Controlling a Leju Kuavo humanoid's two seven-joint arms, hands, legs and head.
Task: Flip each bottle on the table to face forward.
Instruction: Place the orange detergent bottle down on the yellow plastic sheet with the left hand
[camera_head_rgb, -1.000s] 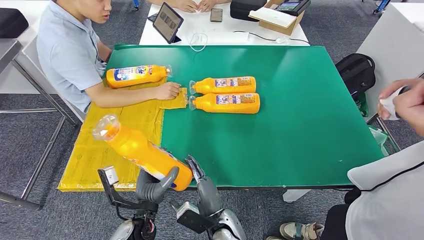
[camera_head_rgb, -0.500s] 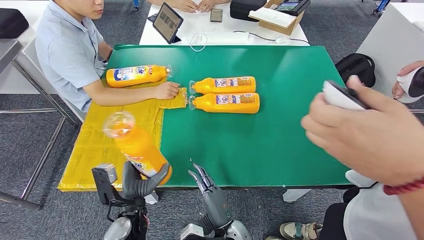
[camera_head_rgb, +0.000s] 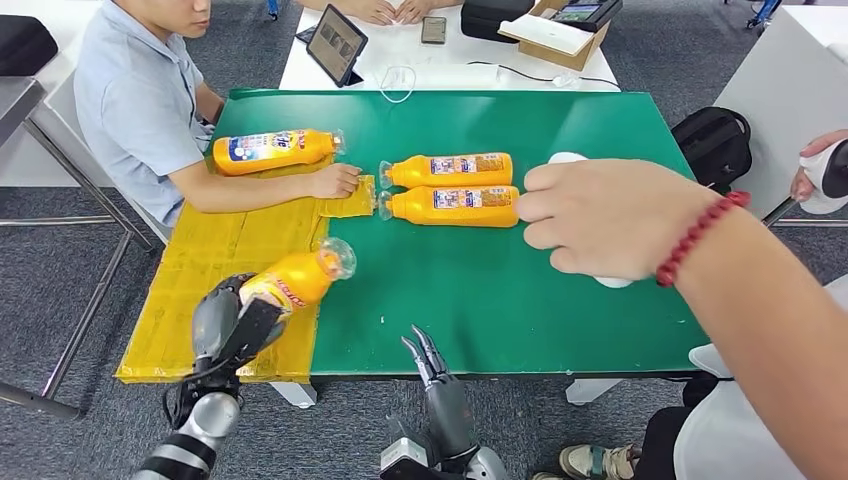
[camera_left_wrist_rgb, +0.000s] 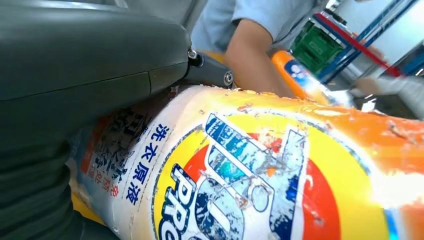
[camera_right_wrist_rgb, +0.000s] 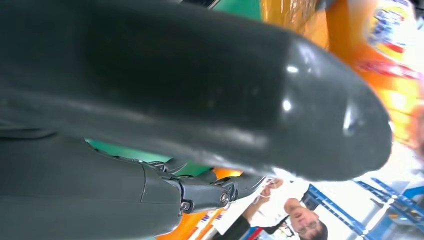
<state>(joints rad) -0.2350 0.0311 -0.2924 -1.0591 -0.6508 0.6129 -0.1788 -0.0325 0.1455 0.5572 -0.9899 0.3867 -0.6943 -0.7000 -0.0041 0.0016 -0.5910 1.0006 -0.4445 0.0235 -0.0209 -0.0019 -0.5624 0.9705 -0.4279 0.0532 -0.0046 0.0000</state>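
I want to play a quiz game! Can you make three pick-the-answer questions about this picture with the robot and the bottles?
1. Where is the bottle that the robot's left hand holds?
A. over the yellow mat
B. on the floor
C. on the white table

2. How many orange bottles are there in all?
A. two
B. four
C. six

3. What is the right hand doing?
A. holding a bottle
B. holding nothing
C. pressing the tablet

Answers: 1 A, it sits above the mat's edge. 2 B, three lie flat, one is held. 3 B, its fingers are apart and empty.
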